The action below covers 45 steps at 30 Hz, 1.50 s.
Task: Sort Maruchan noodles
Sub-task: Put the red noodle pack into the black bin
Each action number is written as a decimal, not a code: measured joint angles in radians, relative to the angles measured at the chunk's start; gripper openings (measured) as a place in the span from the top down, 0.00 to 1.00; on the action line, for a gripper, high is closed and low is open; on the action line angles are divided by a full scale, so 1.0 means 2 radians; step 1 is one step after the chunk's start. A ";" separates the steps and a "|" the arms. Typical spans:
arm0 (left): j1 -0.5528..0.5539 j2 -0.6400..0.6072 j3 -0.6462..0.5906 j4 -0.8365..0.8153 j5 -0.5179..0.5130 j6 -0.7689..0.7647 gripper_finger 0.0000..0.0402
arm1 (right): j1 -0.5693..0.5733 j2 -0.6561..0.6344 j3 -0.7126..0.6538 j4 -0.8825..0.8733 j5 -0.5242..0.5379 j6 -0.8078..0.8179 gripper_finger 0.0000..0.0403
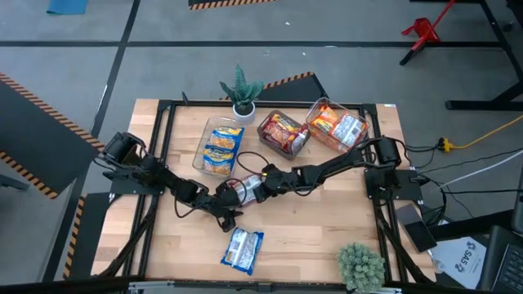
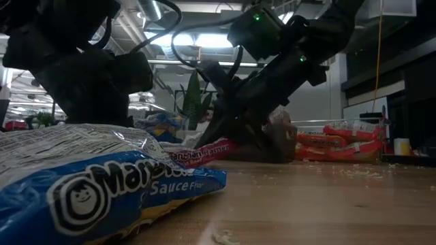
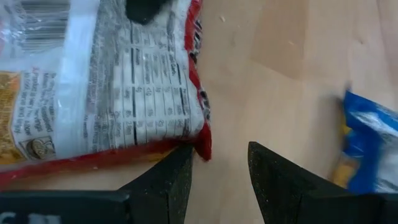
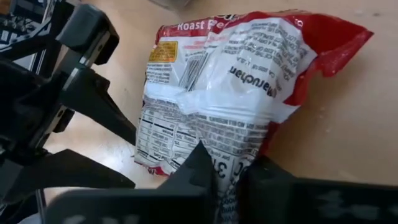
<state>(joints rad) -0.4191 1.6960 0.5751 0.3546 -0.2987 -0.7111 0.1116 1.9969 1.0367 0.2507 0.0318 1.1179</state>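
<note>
Near the middle of the light wooden desk (image 1: 327, 237), the two dark arms met over a glossy red-edged ramen packet (image 4: 230, 81) lying with its white nutrition panel facing up. The right gripper (image 4: 233, 171) was clamped on one short edge of that packet, its fingers pinched together over the wrapper. The left gripper (image 3: 217, 165) sat at the packet's opposite end with its fingers apart, one red corner of the wrapper lying between them and the wood showing in the gap.

A blue and yellow ramen packet (image 1: 243, 249) lay flat by itself closer to the desk's near edge, well apart from the grippers; the low view showed its blue face with white lettering (image 2: 102, 187) close to the lens.

Along the far edge stood three clear plastic bins. The left bin (image 1: 198, 151) held blue-yellow packets (image 1: 222, 147), the middle bin (image 1: 265, 121) held red packets (image 1: 283, 132), and the right bin (image 1: 359, 110) held orange packets with white panels (image 1: 335, 126). A small green potted plant in a white pot (image 1: 243, 91) stood at the far edge beside the left bin, and a round pale-green bushy plant (image 1: 360, 265) sat at the near right corner. Crumbs were scattered across the wood (image 2: 354, 173).
</note>
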 joint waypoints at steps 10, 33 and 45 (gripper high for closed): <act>-0.001 -0.072 0.000 -0.034 0.087 -0.024 0.63 | 0.000 -0.064 -0.001 -0.030 -0.004 -0.037 0.98; 0.000 -0.313 0.000 -0.195 -0.054 -0.032 0.63 | -0.047 -0.188 0.217 -0.473 0.433 -0.615 0.98; 0.000 -0.313 0.000 -0.236 -0.056 -0.032 0.63 | -0.060 -0.101 0.230 -0.479 0.568 -0.860 0.98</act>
<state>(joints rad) -0.4198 1.0708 0.5755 -0.1173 -0.4102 -0.7752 -0.0087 1.7939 1.4960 -0.7080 1.1687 -0.6021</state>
